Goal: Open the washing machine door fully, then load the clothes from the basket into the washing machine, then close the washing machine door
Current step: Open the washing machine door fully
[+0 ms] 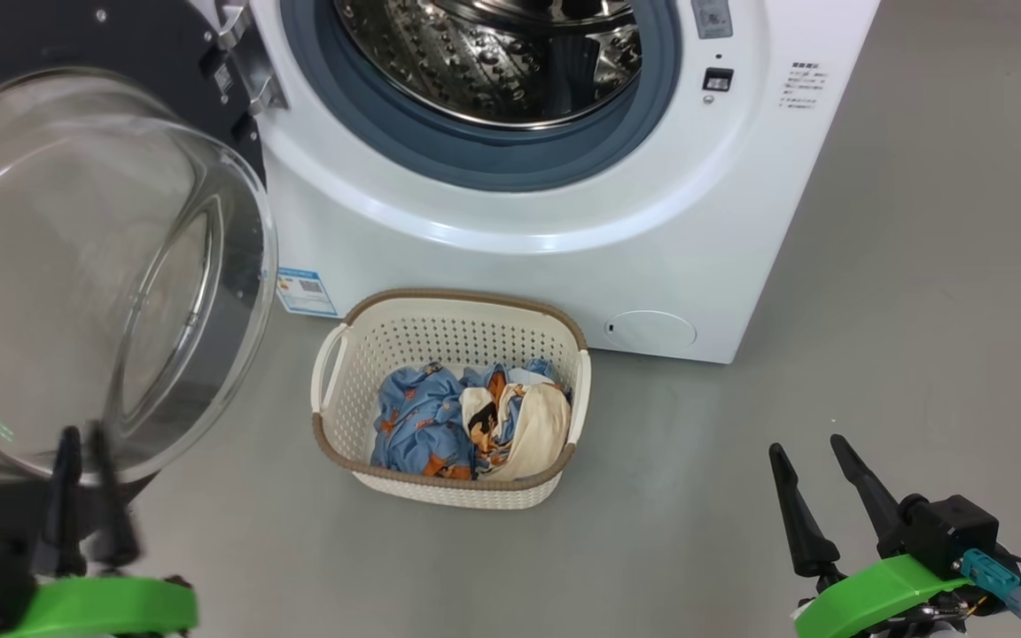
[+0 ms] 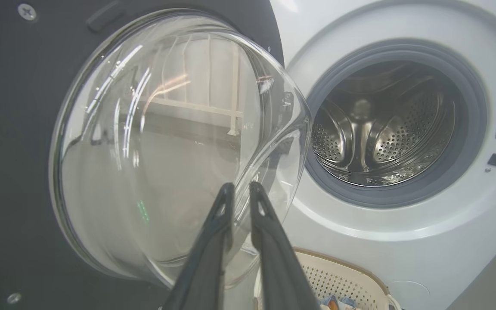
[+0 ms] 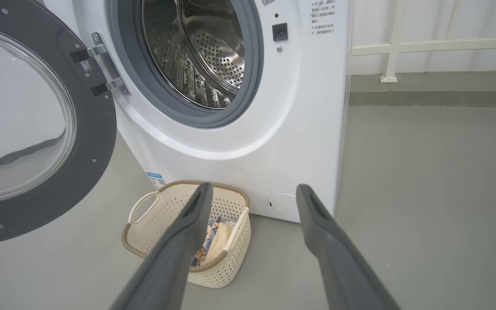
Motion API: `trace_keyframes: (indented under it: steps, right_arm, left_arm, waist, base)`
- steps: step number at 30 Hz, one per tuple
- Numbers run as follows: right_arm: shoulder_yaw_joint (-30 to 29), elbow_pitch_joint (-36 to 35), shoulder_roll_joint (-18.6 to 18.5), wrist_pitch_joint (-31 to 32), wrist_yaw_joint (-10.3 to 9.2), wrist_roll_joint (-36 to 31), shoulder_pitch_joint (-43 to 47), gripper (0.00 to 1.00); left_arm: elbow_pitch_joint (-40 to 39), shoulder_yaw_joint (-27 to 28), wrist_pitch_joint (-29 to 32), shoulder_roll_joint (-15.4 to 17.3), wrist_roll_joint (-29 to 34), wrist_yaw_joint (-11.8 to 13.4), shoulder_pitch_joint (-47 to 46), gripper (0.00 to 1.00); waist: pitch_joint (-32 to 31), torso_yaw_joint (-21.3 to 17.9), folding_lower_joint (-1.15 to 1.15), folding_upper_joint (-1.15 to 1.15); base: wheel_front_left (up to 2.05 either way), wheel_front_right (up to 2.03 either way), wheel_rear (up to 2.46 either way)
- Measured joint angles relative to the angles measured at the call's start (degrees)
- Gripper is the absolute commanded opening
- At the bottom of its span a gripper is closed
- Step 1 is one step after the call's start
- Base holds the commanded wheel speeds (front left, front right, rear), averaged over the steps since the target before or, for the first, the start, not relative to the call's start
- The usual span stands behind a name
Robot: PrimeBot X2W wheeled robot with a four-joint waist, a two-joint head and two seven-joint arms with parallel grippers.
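Left hand [image 1: 83, 430], at the near left: its two dark fingers [image 2: 213, 241] stand only narrowly parted, with nothing between them. The tips lie in front of the lower edge of the door's [image 1: 94, 266] clear glass bowl; whether they touch the glass cannot be told. Right hand [image 1: 807, 443], at the near right: fingers spread wide and empty, over bare grey floor [image 1: 918, 310]. The door hangs swung out to the left of the washing machine [image 1: 519, 266], leaving the steel drum [image 1: 493, 53] exposed. The basket [image 1: 457, 297] stands on the floor just in front of the machine, below the drum opening, farther away than both hands and between them. The clothes [image 1: 448, 421], blue print and cream cloth, lie inside it.
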Motion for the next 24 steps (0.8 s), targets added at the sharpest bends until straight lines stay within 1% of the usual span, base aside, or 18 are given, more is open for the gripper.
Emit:
trace_keyframes:
  steps: [7, 12, 14, 24]
  right_arm:
    - [0.1, -0.9, 0.0, 0.0, 0.00, 0.0, 0.3, 1.00]
    - [0.0, -1.6, 0.1, 0.0, 0.00, -0.3, 1.4, 1.00]
    - [0.0, -1.9, 0.1, 0.0, 0.00, -0.5, 1.5, 1.00]
    - [-1.5, -5.7, 0.8, 0.0, 0.00, -2.5, 4.0, 1.00]
  left_arm:
    - [-0.3, -3.9, 0.0, 0.1, -0.6, 0.3, 2.3, 1.00]
    - [0.0, -4.4, 0.0, 0.2, -0.3, 0.4, 3.7, 1.00]
    - [0.1, -4.5, 0.0, 0.3, -0.2, 0.1, 3.9, 1.00]
    - [0.6, -5.6, 0.0, 0.5, 0.2, -1.1, 5.6, 1.00]
  waist:
    - [-0.9, -1.5, 0.00, 0.00]
    - [-1.7, -3.5, 0.00, 0.00]
    - [-1.8, -3.9, 0.00, 0.00]
    - [-3.0, -8.8, 0.00, 0.00]
  base:
    - [0.00, 0.00, 0.00]
    - [0.00, 0.00, 0.00]
    - [0.00, 0.00, 0.00]
    - [0.00, 0.00, 0.00]
